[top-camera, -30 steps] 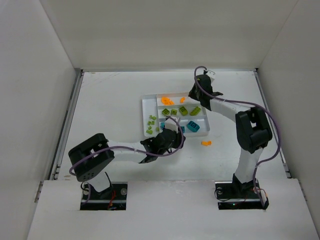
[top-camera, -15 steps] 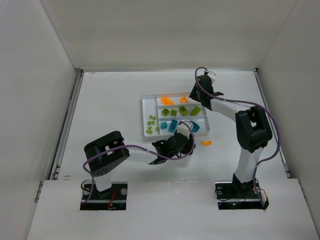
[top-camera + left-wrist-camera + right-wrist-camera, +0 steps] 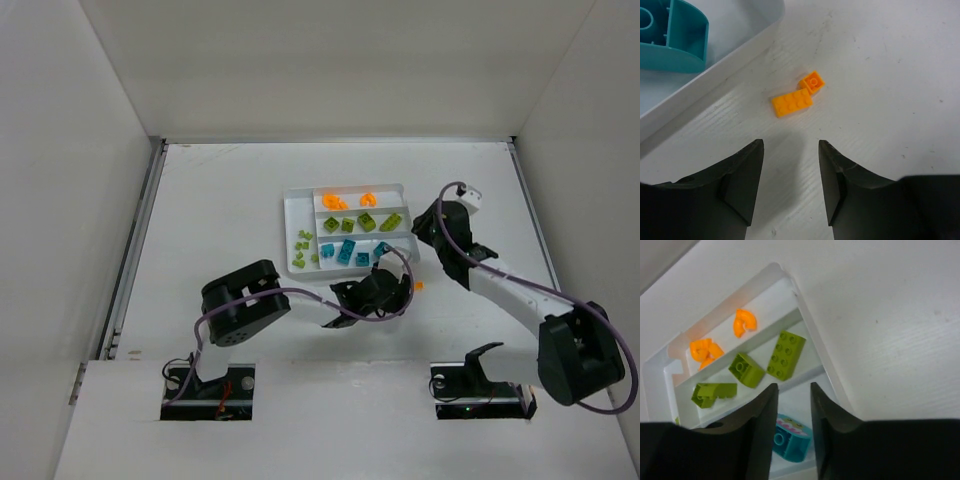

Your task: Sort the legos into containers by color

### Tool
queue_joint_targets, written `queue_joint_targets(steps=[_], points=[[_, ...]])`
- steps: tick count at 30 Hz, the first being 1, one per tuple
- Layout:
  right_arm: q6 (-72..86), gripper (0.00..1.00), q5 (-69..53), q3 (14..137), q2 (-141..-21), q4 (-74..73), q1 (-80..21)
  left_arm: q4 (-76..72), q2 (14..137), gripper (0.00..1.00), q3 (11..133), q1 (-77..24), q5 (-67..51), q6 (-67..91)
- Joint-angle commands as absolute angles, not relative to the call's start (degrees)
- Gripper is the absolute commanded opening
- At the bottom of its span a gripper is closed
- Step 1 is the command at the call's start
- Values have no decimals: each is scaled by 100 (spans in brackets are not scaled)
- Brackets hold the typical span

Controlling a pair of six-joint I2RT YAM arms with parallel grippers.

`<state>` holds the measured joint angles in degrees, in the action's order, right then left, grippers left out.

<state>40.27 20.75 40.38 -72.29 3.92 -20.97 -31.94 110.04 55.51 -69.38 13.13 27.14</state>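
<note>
The tray (image 3: pixel 298 215) holds orange, lime and teal legos (image 3: pixel 347 224) in its long sections, with small lime pieces in the narrow section at 9 o'clock. The left gripper (image 3: pixel 790 147) has its jaws spread and empty, aimed at two touching orange bricks (image 3: pixel 792 102) on the table (image 3: pixel 900 60) at 12 o'clock, just outside the tray. Centre the jaws across the flat brick's short sides and take it alone. The tray wall crowds 10 o'clock, while open table lies from 1 to 3 o'clock. The right gripper (image 3: pixel 793 390) has its jaws slightly parted and empty, above the tray's 3 o'clock edge.
</note>
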Motion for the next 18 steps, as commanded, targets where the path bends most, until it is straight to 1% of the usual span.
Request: queue_joint_targets(steps=[1,3,4,11,18], points=[[4394,41,2250,3447,-6848,615,-2070,-2980,11161,47,5932,-6947,1468,2593],[4456,49,2250,3200,-6593,615,-2078,-2944,11267,50,6038,-6982,1529,2584],[4491,50,2250,3095,-6470,615,-2078,-2936,11311,50,6073,-7000,1582,2567],[4597,51,2206,2646,-5951,554,-1999,-2778,11689,51,6503,-7088,1942,2523],[4755,52,2171,2338,-5546,475,-1999,-2540,11988,44,6776,-7088,2417,2452]])
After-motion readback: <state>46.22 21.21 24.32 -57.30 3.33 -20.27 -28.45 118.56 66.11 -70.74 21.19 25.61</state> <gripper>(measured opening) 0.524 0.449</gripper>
